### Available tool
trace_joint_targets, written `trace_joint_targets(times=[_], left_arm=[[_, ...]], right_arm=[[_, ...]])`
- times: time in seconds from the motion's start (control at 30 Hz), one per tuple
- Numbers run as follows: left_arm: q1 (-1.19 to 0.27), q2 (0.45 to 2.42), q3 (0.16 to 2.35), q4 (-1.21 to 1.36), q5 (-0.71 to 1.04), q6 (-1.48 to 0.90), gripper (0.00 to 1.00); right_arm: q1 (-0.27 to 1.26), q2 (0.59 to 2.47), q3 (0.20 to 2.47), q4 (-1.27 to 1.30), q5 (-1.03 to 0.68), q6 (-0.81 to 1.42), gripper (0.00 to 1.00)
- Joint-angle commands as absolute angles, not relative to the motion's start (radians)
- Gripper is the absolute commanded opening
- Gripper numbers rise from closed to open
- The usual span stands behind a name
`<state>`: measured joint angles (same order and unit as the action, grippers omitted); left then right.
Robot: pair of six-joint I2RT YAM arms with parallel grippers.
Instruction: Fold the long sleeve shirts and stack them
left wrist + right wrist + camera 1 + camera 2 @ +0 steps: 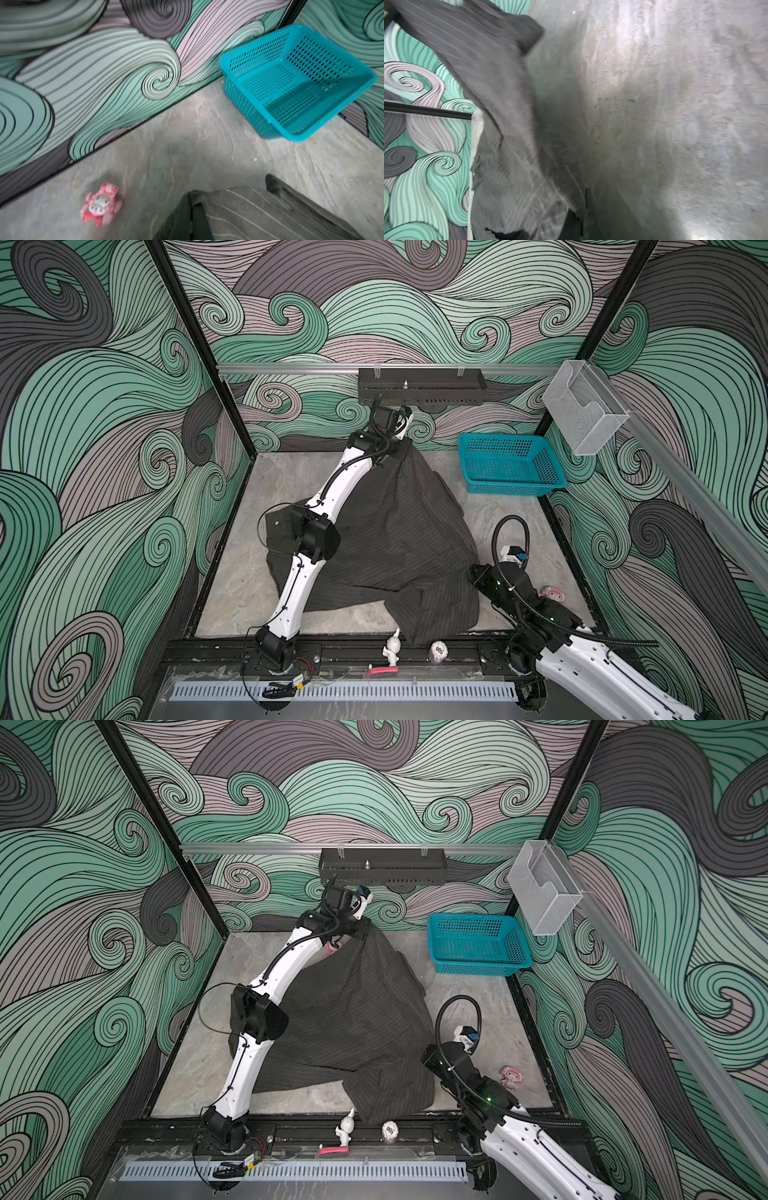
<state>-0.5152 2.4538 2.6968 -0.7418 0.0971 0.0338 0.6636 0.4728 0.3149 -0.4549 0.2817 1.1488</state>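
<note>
Right tool pinches the soft, creased pinstriped shirt; left tool clamps its tented peak.

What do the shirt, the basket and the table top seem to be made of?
Shirt: thin woven cloth, matte, perhaps cotton; it drapes in soft folds, with fine pale stripes.
Basket: moulded plastic, slightly glossy; regular grid of holes.
Table top: grey stone or a stone-print sheet, I cannot tell; veined, faint sheen.
</note>
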Motion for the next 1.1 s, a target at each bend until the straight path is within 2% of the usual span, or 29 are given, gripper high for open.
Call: trace_joint_targets(times=[0.0,0.07,0.1,0.17,0.2,0.23,0.3,0.33,0.4,0.47,0.63,0.77,0.87,0.97,1.07], left_arm=[[-0.531,2.508,2.755,-0.622,0.147,0.048,0.00],[-0.531,2.536,2.753,-0.590,0.150,0.033,0.00],[-0.531,2.545,2.753,-0.592,0.151,0.030,0.09],[-0.528,2.547,2.745,-0.607,0.161,0.031,0.46],[-0.526,2.536,2.738,-0.617,0.165,0.032,0.57],[-0.522,2.510,2.716,-0.621,0.165,0.029,0.64],[-0.515,2.420,2.615,-0.589,0.129,0.022,0.74],[-0.509,2.351,2.540,-0.554,0.108,0.023,0.78],[-0.496,2.206,2.380,-0.478,0.078,0.023,0.84],[-0.473,2.064,2.270,-0.471,0.041,0.006,0.85],[-0.387,1.731,1.955,-0.608,-0.060,-0.152,0.79],[-0.254,1.511,1.571,-0.663,-0.014,-0.346,0.74],[-0.152,1.431,1.310,-0.634,0.072,-0.451,0.71],[-0.089,1.430,1.148,-0.614,0.116,-0.505,0.66],[-0.059,1.436,1.083,-0.629,0.151,-0.550,0.63]], right_arm=[[0.652,0.476,0.302,-0.511,0.326,1.190,0.00],[0.644,0.488,0.304,-0.512,0.335,1.190,0.00],[0.641,0.493,0.308,-0.512,0.337,1.188,0.00],[0.637,0.508,0.318,-0.512,0.343,1.174,0.00],[0.635,0.516,0.325,-0.512,0.345,1.163,0.01],[0.634,0.526,0.334,-0.512,0.346,1.151,0.02],[0.633,0.542,0.356,-0.512,0.350,1.127,0.06],[0.631,0.552,0.369,-0.511,0.351,1.113,0.11],[0.632,0.570,0.396,-0.520,0.355,1.090,0.28],[0.630,0.587,0.440,-0.564,0.370,1.069,0.45],[0.631,0.644,0.585,-0.694,0.448,0.974,0.60],[0.622,0.812,0.709,-0.682,0.437,0.863,0.62],[0.596,1.037,0.813,-0.619,0.302,0.764,0.60],[0.578,1.262,0.908,-0.553,0.159,0.701,0.54],[0.566,1.447,0.987,-0.517,0.062,0.674,0.49]])
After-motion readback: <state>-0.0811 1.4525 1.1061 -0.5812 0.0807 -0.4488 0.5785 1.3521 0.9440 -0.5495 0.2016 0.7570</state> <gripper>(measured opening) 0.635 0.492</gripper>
